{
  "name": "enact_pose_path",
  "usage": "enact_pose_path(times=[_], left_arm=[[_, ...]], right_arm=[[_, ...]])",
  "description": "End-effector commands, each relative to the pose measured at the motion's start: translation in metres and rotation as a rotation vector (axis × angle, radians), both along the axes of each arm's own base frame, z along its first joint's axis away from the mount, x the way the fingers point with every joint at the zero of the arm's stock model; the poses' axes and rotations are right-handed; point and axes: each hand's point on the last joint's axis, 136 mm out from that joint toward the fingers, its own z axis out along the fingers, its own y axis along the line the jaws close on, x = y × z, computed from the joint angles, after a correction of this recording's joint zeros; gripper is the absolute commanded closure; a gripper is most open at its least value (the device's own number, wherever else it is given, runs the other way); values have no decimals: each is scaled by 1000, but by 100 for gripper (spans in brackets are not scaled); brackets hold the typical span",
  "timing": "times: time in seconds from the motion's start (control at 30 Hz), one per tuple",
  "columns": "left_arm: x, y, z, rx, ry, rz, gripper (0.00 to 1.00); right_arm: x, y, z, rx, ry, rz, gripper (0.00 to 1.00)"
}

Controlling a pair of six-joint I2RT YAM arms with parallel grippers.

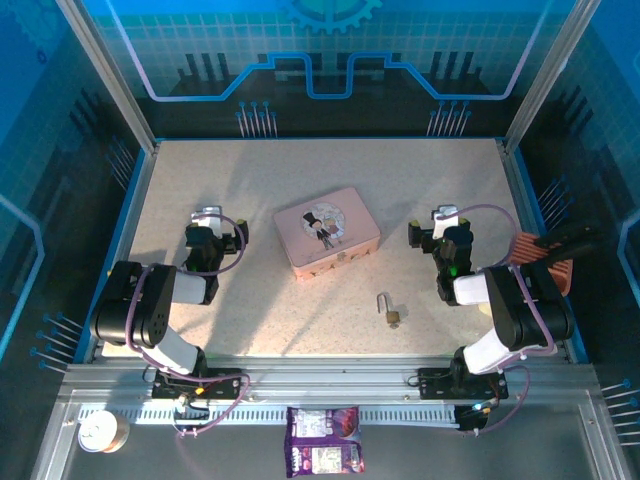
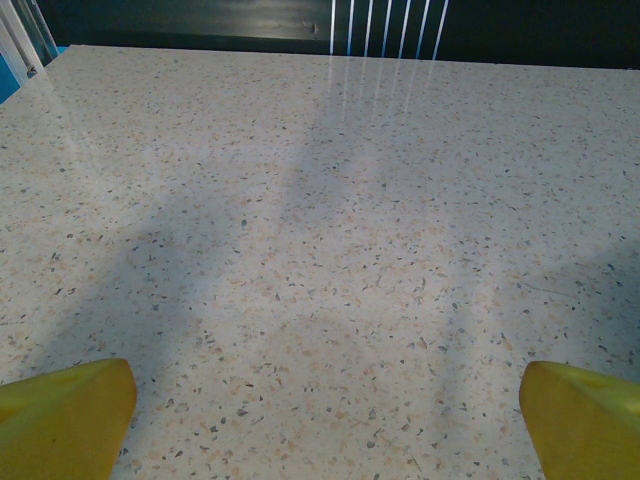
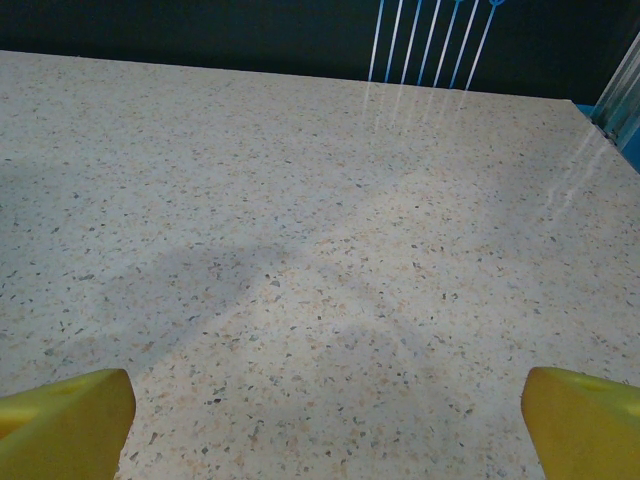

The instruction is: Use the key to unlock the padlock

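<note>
The padlock (image 1: pixel 390 315) lies on the speckled worktop (image 1: pixel 260 310) near its front edge, shackle toward 12 o'clock. It sits at 5 o'clock from the pink tin (image 1: pixel 327 232), apart from it. The left jaws are at the tin's 9 o'clock and the right jaws at its 3 o'clock. Both stand wide apart over bare worktop, gripping nothing.

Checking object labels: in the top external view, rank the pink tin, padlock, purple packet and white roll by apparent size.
Largest to smallest:
pink tin
purple packet
white roll
padlock, clearly smallest
</note>
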Motion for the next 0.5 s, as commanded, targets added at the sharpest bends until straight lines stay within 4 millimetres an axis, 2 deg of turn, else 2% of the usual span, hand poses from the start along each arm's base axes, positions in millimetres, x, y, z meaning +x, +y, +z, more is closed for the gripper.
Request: enact_pose_path(times=[0.0,0.47], left_arm=[[2,0,10,-18,-32,-1,1],[2,0,10,-17,-31,-4,1]], right_arm=[[2,-6,7,3,-23,-26,0],[2,-8,7,8,-23,-32,0]])
